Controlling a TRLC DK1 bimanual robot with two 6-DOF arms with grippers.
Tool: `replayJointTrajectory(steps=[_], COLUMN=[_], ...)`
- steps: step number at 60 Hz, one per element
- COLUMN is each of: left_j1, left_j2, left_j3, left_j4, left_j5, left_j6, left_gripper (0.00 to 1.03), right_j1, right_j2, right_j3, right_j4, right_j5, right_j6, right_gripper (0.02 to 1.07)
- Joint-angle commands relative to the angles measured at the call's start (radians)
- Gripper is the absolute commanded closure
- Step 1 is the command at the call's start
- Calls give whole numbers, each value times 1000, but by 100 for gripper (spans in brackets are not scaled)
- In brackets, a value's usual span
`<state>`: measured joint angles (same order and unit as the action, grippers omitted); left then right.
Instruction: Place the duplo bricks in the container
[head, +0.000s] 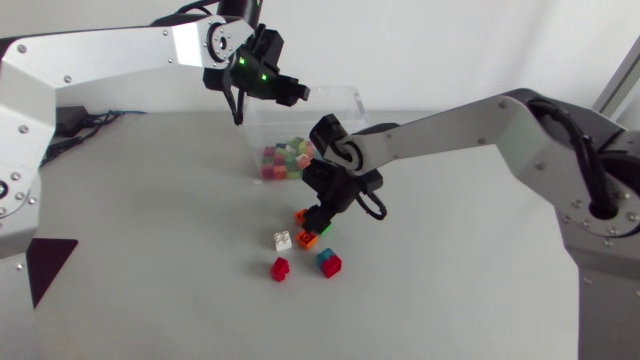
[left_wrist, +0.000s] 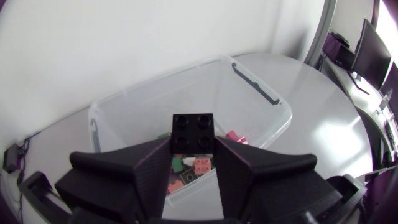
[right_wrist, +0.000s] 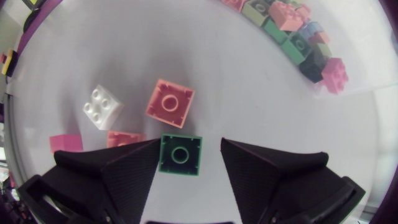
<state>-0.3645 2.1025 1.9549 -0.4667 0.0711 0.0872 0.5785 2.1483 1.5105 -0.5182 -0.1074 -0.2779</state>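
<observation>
Black wedge fingers of my left gripper (left_wrist: 194, 155) fill the foreground of the left wrist view. They are clenched from two sides on a black four-stud duplo brick (left_wrist: 194, 127), studs facing the camera. The brick hangs over the clear rectangular plastic container (left_wrist: 273, 102), above the mixed coloured bricks (left_wrist: 202, 165) on its floor. I judge it is held there so that a release drops it inside the walls.

My right gripper (right_wrist: 189, 144) stands low over the pale grey table (right_wrist: 249, 81), just outside the container, with its fingers spread and nothing grasped. A green square brick (right_wrist: 180, 154), hollow underside up, lies between them, close against one finger and apart from the other. This straddle is, in my judgement, the set-up for a pinch across its flat sides.

Just ahead lie a salmon-pink brick (right_wrist: 170, 102), also inverted, and a white four-stud brick (right_wrist: 102, 107). A red brick (head: 279, 268) and a blue-and-red pair (head: 329, 263) sit nearby in the head view. With several bricks loose on the table, the task is only partly done.
</observation>
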Motion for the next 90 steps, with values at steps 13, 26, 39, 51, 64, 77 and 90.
replayJointTrajectory(steps=[13,26,39,51,64,77,90], left_j1=[10,19,36,56,78,76,68], left_j2=[100,160,220,238,212,-2,-225], left_j3=[119,216,305,323,289,72,-243], left_j4=[-29,-55,-81,-81,-81,-81,-81], left_j5=[10,9,9,9,7,7,10], left_j6=[-10,-26,-38,-52,-55,-33,125], left_gripper=[68,68,68,39,4,4,4], right_j1=[11,14,7,-6,-32,-89,-132], right_j2=[55,22,-47,-111,-203,-309,-332], right_j3=[34,-9,-69,-108,-105,-27,74], right_j4=[-55,-60,-59,-60,-92,-141,-140], right_j5=[2,-2,-17,-26,-32,-51,-75], right_j6=[-7,-12,-12,-12,-12,-4,37], right_gripper=[74,78,80,80,80,80,80])
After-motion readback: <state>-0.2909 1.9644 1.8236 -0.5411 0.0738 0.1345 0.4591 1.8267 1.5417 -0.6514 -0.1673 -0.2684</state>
